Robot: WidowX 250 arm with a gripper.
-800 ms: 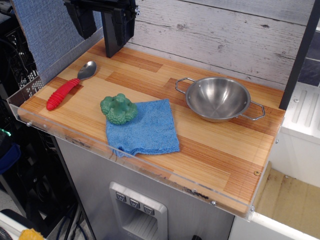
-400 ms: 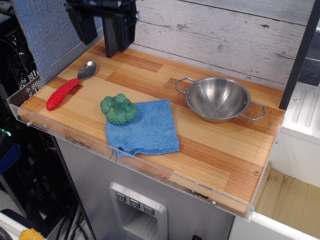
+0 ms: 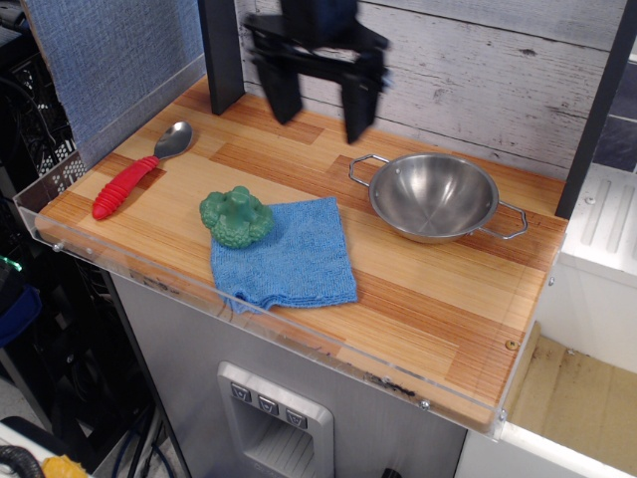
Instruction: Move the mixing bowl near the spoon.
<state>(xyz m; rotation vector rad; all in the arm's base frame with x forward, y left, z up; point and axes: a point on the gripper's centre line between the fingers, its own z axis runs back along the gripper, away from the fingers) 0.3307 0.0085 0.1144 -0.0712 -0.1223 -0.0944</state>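
Note:
The mixing bowl (image 3: 434, 196) is a shiny steel bowl with two wire loop handles. It stands upright at the back right of the wooden counter (image 3: 418, 299). The spoon (image 3: 140, 170), with a metal bowl and a ribbed red handle, lies at the far left. My gripper (image 3: 320, 115) hangs above the back middle of the counter, up and to the left of the bowl. It is blurred by motion. Its two dark fingers are spread apart and hold nothing.
A green toy (image 3: 236, 216) sits on the left edge of a blue cloth (image 3: 292, 254) in the front middle. A dark post (image 3: 221, 55) stands at the back left. A clear plastic lip (image 3: 249, 324) runs along the counter's front edge.
My gripper has swung from the back left corner, above the spoon, to the right toward the bowl. Bowl, spoon, toy and cloth have not moved.

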